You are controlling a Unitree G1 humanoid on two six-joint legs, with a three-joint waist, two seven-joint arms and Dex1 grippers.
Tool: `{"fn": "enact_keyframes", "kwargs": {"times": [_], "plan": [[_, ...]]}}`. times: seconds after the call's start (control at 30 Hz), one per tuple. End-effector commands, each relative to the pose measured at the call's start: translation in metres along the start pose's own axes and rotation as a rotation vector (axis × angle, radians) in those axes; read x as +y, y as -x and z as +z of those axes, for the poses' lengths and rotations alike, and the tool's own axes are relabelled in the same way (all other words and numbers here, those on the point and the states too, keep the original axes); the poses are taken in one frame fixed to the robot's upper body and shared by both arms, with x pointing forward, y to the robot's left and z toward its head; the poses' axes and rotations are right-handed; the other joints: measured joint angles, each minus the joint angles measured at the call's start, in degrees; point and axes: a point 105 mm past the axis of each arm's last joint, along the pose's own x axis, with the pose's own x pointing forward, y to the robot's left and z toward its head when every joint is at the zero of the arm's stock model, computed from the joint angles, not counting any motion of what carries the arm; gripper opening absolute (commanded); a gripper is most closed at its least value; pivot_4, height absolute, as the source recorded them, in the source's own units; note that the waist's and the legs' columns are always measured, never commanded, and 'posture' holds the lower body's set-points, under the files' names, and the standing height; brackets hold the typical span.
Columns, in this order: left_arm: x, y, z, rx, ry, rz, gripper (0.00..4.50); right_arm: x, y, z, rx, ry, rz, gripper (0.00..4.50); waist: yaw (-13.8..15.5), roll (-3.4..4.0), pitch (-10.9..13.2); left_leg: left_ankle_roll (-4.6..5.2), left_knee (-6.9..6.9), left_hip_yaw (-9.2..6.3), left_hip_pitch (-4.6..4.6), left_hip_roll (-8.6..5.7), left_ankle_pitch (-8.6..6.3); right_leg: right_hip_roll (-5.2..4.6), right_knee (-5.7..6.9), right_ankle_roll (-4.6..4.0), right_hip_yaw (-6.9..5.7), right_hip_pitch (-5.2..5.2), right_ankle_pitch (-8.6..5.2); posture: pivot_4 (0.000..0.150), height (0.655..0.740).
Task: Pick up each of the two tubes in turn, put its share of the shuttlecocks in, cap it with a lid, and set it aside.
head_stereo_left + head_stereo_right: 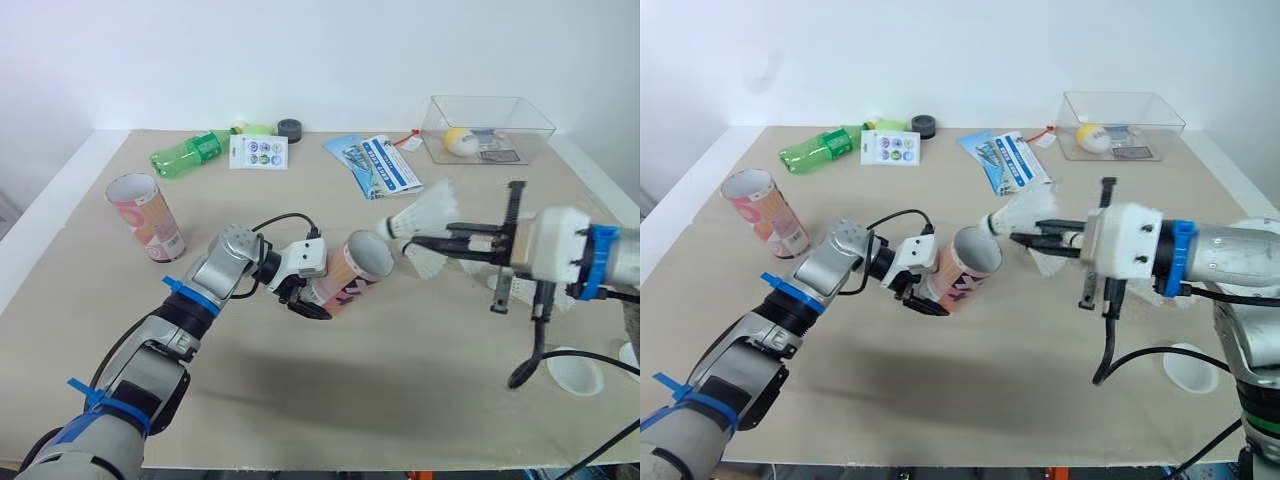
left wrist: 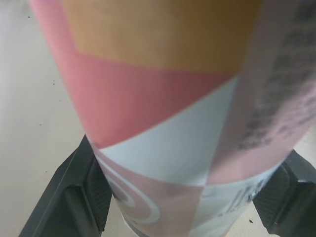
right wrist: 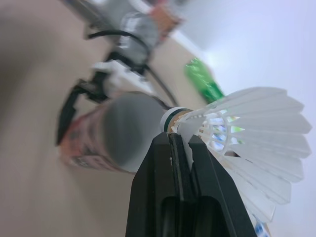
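My left gripper [image 1: 310, 296] is shut on a pink and white tube [image 1: 352, 270], held tilted above the table with its open mouth facing right. In the left wrist view the tube [image 2: 168, 123] sits between both black fingers [image 2: 84, 192]. My right gripper [image 1: 410, 240] is shut on the skirt of a white shuttlecock [image 1: 422, 213], whose cork tip points at the tube's mouth, a short gap away. The right wrist view has the shuttlecock [image 3: 247, 133] just in front of the tube's mouth [image 3: 123, 128]. A second tube [image 1: 146, 216] stands upright at the left. More shuttlecocks [image 1: 432, 263] lie behind my right arm.
A white lid [image 1: 573, 372] lies near the front right edge. At the back are a green bottle [image 1: 190, 153], a sticker card [image 1: 259, 152], a black round cap [image 1: 290, 128], a blue leaflet [image 1: 380, 163] and a clear box [image 1: 535, 140] holding a yellow ball.
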Motion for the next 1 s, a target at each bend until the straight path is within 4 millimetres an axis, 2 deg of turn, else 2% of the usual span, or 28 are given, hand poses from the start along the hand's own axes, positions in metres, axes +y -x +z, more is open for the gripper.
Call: {"fn": "enact_keyframes", "kwargs": {"times": [0.03, 0.23, 0.33, 0.5, 0.63, 0.67, 0.73, 0.83, 0.93, 1.0], "plan": [[-0.003, -0.008, 0.007, -0.006, 0.032, -0.035, 3.29, 0.001, -0.012, 0.004, 0.008, 0.164, 0.110, 0.06, -0.03, -0.01, 0.01, 0.06, 0.01, 0.02, -0.04, -0.07, 0.01, -0.06, 0.00, 0.09, 0.03, -0.01, 0.01, 0.150, 0.7400], [-0.003, -0.008, 0.009, -0.001, 0.020, -0.022, 3.29, 0.000, -0.017, -0.013, 0.032, 0.228, 0.174, 0.06, 0.01, -0.09, 0.05, 0.19, 0.03, -0.03, -0.11, -0.15, -0.07, -0.16, -0.01, 0.33, 0.01, -0.02, 0.09, 0.150, 0.7400], [-0.003, -0.008, 0.007, 0.010, 0.003, -0.012, 3.29, 0.001, -0.016, -0.022, 0.044, 0.240, 0.195, 0.06, 0.01, -0.09, 0.06, 0.22, 0.02, -0.02, -0.12, -0.15, -0.08, -0.16, -0.01, 0.08, 0.00, -0.05, 0.24, 0.150, 0.7400], [0.005, -0.005, 0.002, 0.050, -0.031, 0.049, 3.29, 0.000, -0.019, -0.021, 0.025, 0.255, 0.211, 0.06, 0.00, -0.09, 0.06, 0.22, 0.04, -0.05, -0.12, -0.15, -0.08, -0.16, -0.01, -0.01, -0.01, -0.04, 0.30, 0.150, 0.7400], [0.011, 0.001, 0.005, 0.062, -0.037, 0.068, 3.29, -0.006, -0.028, -0.011, -0.011, 0.259, 0.223, 0.06, -0.12, -0.09, 0.06, 0.29, 0.04, -0.02, -0.08, -0.10, -0.03, -0.13, 0.00, -0.16, 0.00, -0.05, 0.22, 0.150, 0.7400], [0.012, 0.002, 0.007, 0.063, -0.038, 0.071, 3.29, -0.006, -0.029, -0.009, -0.017, 0.255, 0.228, 0.69, -0.12, -0.09, 0.06, 0.31, 0.04, -0.02, -0.08, -0.09, -0.02, -0.12, 0.00, -0.16, -0.01, -0.05, 0.23, 0.150, 0.7400], [0.014, 0.004, 0.008, 0.062, -0.038, 0.075, 3.29, -0.006, -0.030, -0.007, -0.023, 0.246, 0.235, 1.42, -0.12, -0.10, 0.07, 0.34, 0.04, -0.05, -0.09, -0.09, 0.00, -0.11, 0.02, -0.17, -0.02, -0.07, 0.23, 0.150, 0.7400], [0.018, 0.007, 0.010, 0.063, -0.043, 0.089, 3.29, -0.005, -0.028, -0.007, -0.033, 0.228, 0.228, 2.92, -0.21, -0.11, 0.07, 0.34, 0.03, -0.02, -0.09, -0.09, 0.00, -0.11, 0.04, -0.20, -0.01, -0.09, 0.34, 0.150, 0.7400], [0.020, 0.010, 0.008, 0.067, -0.042, 0.098, 3.29, -0.017, -0.017, -0.002, -0.088, 0.040, 0.122, 4.41, -0.20, -0.13, 0.08, 0.34, 0.01, -0.04, -0.10, -0.09, 0.00, -0.11, 0.05, -0.12, -0.02, -0.10, 0.38, 0.150, 0.7400], [0.020, 0.012, 0.004, 0.072, -0.034, 0.103, 3.29, -0.035, 0.002, -0.011, -0.102, -0.211, -0.033, 4.47, -0.26, -0.18, 0.11, 0.34, 0.00, -0.05, -0.11, -0.06, 0.00, -0.10, 0.05, -0.16, -0.02, -0.11, 0.39, 0.150, 0.7400]]}}
